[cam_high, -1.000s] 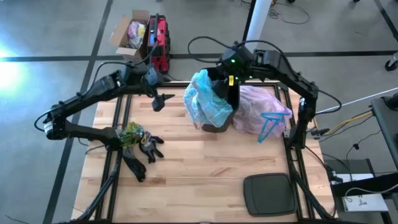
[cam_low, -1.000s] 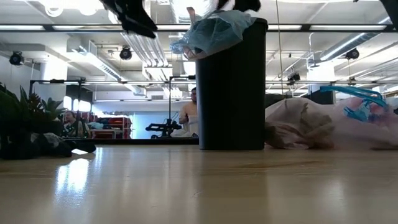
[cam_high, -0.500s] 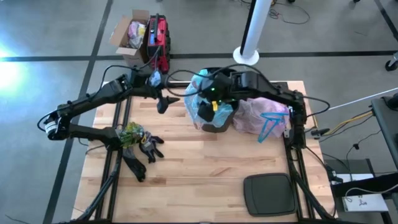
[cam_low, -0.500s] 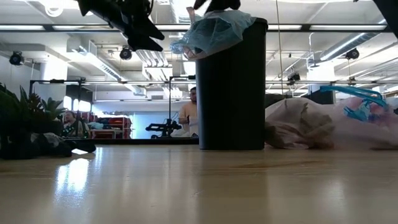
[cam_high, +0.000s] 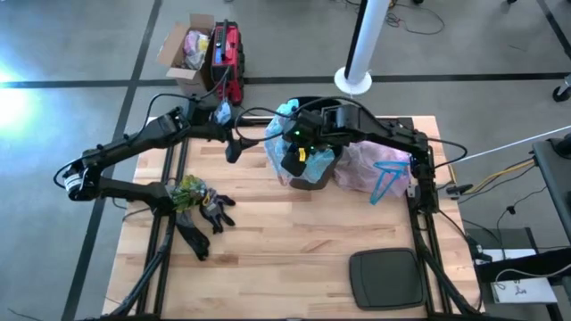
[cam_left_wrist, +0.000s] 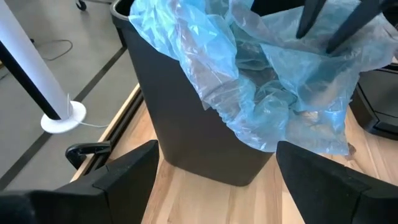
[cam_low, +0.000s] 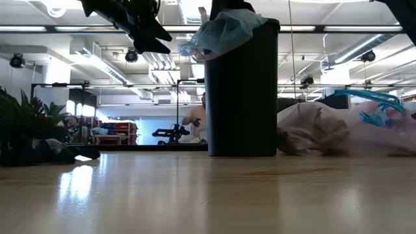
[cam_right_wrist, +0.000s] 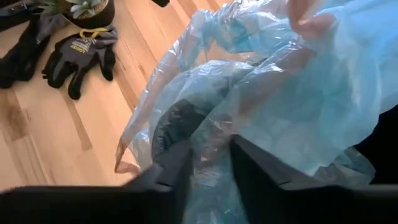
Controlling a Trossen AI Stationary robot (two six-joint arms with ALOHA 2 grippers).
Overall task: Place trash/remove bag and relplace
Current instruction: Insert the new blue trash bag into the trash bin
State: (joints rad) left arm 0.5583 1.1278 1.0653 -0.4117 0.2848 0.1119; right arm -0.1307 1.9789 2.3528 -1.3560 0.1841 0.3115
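A black bin stands upright at the table's far middle, with a light blue bag draped over its rim. The pink-lavender bag lies stuffed on the table right of the bin, its blue drawstrings loose on top. My right gripper is over the bin's left side, closing on the blue film. To the left of the bin, my left gripper hovers open, its fingers facing the bin wall. The trash is hidden. My right gripper is closing on crumpled film of the light blue bag between its two fingers, near the bin's mouth. It slants down from the table's right and far side. One layer or several, I cannot tell. The rest of the bag stays slack over the bin.
Black gloves and a small potted plant lie near the table's left edge. A dark flat lid sits at the near right. Bare wood spans the near middle. A white pole stands beyond the far edge.
My right gripper has swung from behind the bin toward the table's left and near side, sinking onto the light blue bag. My left gripper has dropped a little and edged toward the bin, then stopped. The bags and bin have not shifted.
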